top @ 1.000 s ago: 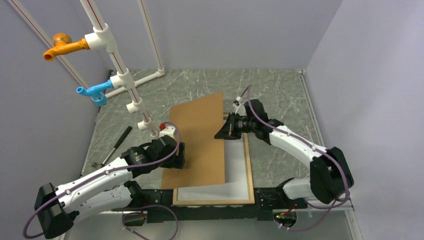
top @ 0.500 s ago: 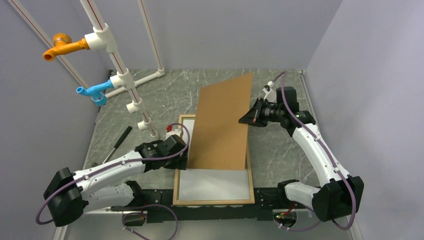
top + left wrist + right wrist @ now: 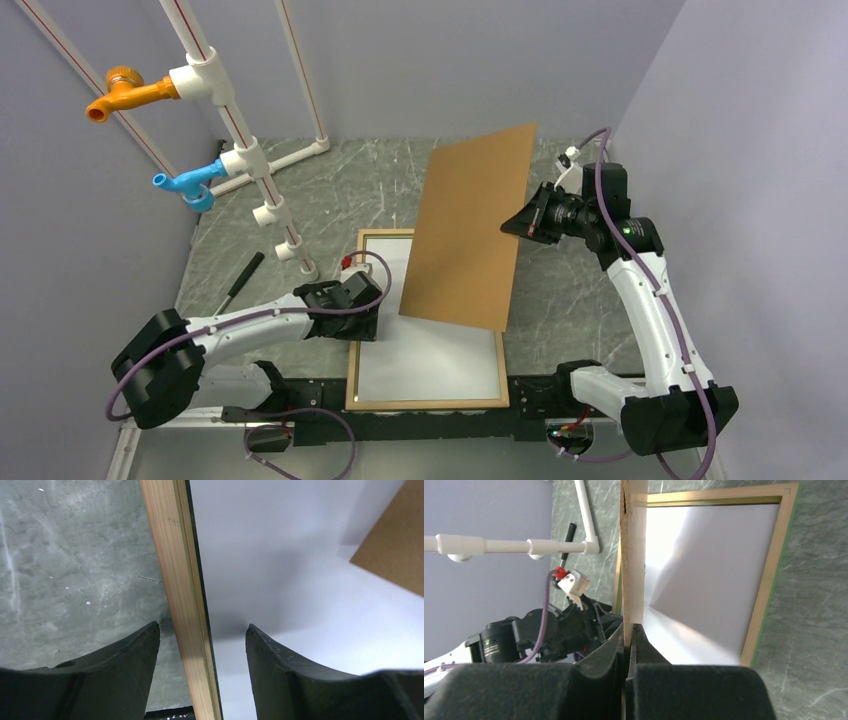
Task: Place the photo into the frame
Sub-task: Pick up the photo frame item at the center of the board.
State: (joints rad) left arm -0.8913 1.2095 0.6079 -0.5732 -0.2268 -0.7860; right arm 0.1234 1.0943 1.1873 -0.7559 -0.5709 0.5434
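The frame lies flat near the front of the table, pale wood face up. A white sheet fills it, seemingly the photo's plain back; no print shows. My right gripper is shut on the right edge of the brown backing board, holding it tilted in the air above the frame's far half. In the right wrist view the board's edge runs up from between the shut fingers. My left gripper is open, its fingers either side of the frame's left rail.
A white pipe rack with an orange tap and a blue tap stands at the back left. A black tool lies left of the frame. Walls close in at the left, back and right.
My right gripper has lifted the backing board up and to the right, uncovering most of the frame. My left gripper has come down to the frame's left rail.
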